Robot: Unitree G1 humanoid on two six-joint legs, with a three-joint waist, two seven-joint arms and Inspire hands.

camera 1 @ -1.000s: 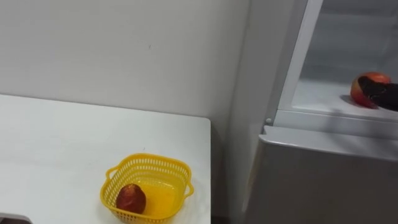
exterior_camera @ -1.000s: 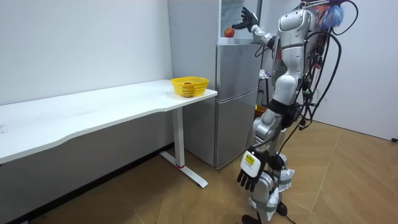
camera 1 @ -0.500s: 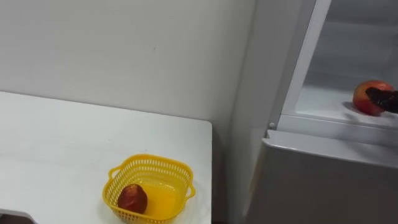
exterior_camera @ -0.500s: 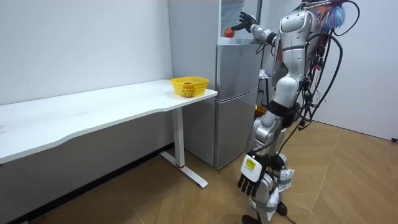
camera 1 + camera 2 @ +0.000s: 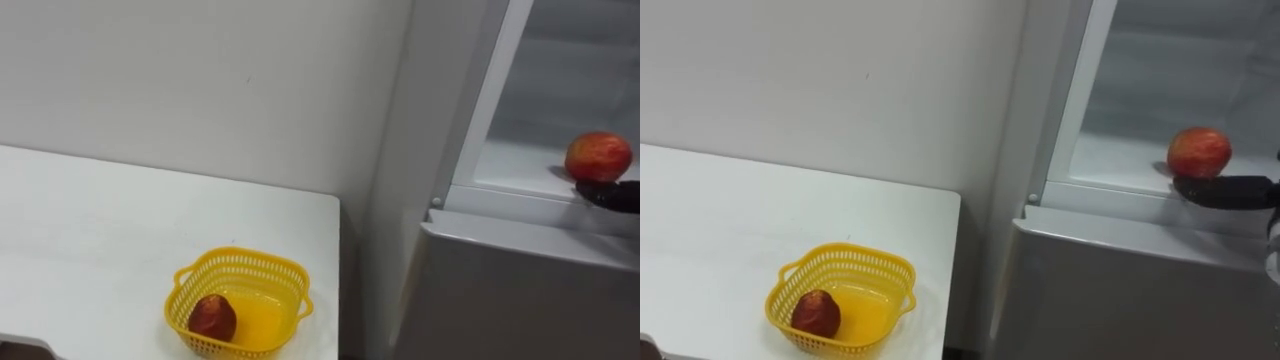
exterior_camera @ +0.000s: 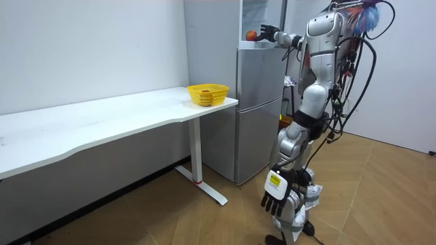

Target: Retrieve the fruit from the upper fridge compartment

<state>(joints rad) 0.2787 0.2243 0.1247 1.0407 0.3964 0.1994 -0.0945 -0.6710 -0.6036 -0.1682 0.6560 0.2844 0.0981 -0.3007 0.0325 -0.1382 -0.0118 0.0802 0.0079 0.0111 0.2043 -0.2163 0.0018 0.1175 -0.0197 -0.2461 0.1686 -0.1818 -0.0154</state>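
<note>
Right hand (image 5: 1225, 190) is in at the open upper compartment of the fridge (image 5: 520, 290), fingers stretched out flat and gripping nothing. The red apple (image 5: 598, 157) sits on the shelf just above and behind those fingers; contact, I can't tell. Well off to the hand's left and lower, a yellow basket (image 5: 238, 300) on the white surface (image 5: 100, 230) holds another red fruit (image 5: 211, 317). Left hand (image 6: 276, 194) hangs by the leg, fingers relaxed.

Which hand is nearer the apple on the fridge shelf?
Right. The right hand is at the open fridge, just in front of the apple; the left hand hangs low beside the robot's leg, far below it.
</note>
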